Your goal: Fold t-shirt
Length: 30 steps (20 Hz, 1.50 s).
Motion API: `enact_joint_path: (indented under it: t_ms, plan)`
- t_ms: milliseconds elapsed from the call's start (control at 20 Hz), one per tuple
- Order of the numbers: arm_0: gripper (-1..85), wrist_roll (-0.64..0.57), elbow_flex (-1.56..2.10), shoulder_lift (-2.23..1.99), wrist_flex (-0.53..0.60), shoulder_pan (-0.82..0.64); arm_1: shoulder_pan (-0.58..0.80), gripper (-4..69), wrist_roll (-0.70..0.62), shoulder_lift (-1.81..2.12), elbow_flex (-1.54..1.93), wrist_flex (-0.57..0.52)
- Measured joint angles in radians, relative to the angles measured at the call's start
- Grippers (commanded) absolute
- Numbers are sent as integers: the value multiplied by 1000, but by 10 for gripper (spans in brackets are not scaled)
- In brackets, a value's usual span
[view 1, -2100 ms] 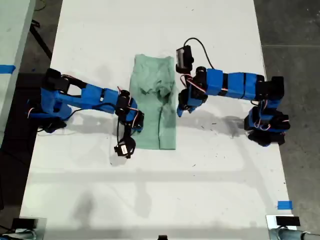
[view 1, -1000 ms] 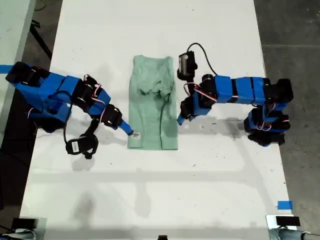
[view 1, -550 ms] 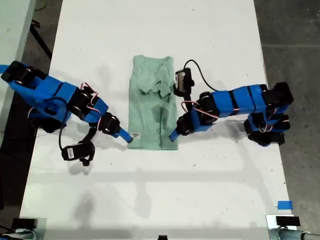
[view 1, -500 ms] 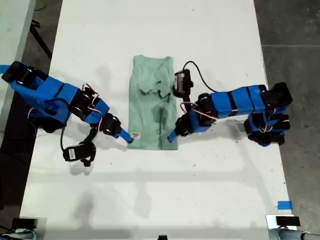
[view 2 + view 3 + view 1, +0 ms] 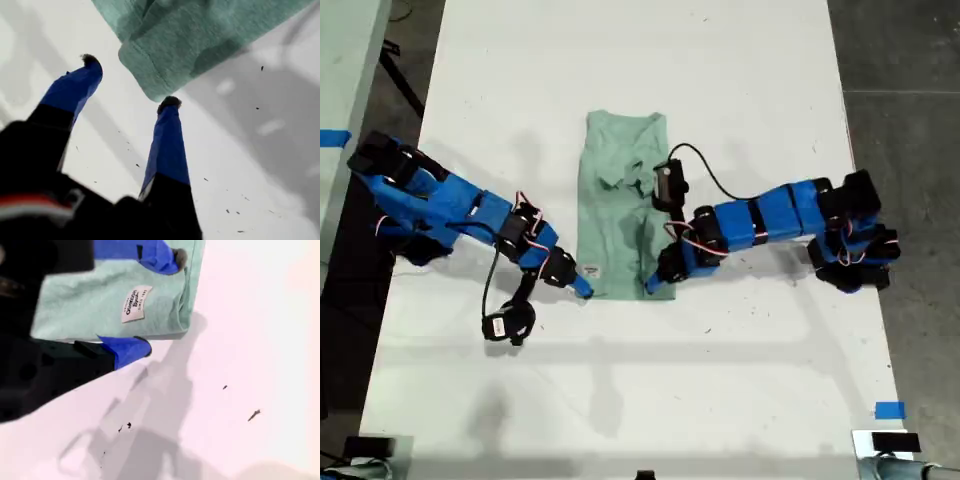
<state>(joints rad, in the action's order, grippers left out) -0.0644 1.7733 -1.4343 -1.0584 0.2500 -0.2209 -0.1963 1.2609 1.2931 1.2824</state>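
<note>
Exterior view: one white table (image 5: 740,60), one t-shirt (image 5: 618,200), two blue arms. The t-shirt is pale mint green and lies flat near the table's middle, folded into a narrow strip with its neck end away from the grippers and its hem end towards them. One small white label (image 5: 591,270) sits by the hem on the exterior view's left. My second gripper (image 5: 580,287) comes in from the exterior view's left, tip at the hem corner just beside the label. My first gripper (image 5: 655,284) comes in from the exterior view's right, tip at the other hem corner. Two bits of blue tape: one (image 5: 332,137) at the exterior view's left edge, one (image 5: 888,410) well apart, low on the exterior view's right.

First wrist view: my first gripper (image 5: 129,82) has two blue fingers spread wide, nothing pinched. One fingertip (image 5: 169,102) is right at the rounded t-shirt (image 5: 200,40) corner, looks like touching but hard to be sure. The other is on bare table (image 5: 250,165).

Second wrist view: my second gripper (image 5: 161,302) is spread too, straddling the t-shirt (image 5: 90,300) hem corner. One finger is over the cloth, one just off the hem edge, and the label (image 5: 135,304) lies between them. It is not clamped.
</note>
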Motion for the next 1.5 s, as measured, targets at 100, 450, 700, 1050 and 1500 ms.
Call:
enact_joint_path:
  t_ms: [100, 450, 700, 1050, 1500]
  plan:
    - [282, 14, -3, 80, 12, 0, 0, 272, -2, -64, 0, -46]
    - [281, 41, -55, 176, 14, -37, 0, 265, -3, -163, 0, -146]
    - [277, 40, -81, 169, -18, -37, 0, 266, -8, -163, -11, -124]
    - [277, 18, -124, -23, -207, -40, 0, 266, -43, -163, -232, 124]
    - [263, 15, -132, 86, -133, -40, -3, 260, -46, -163, -163, 144]
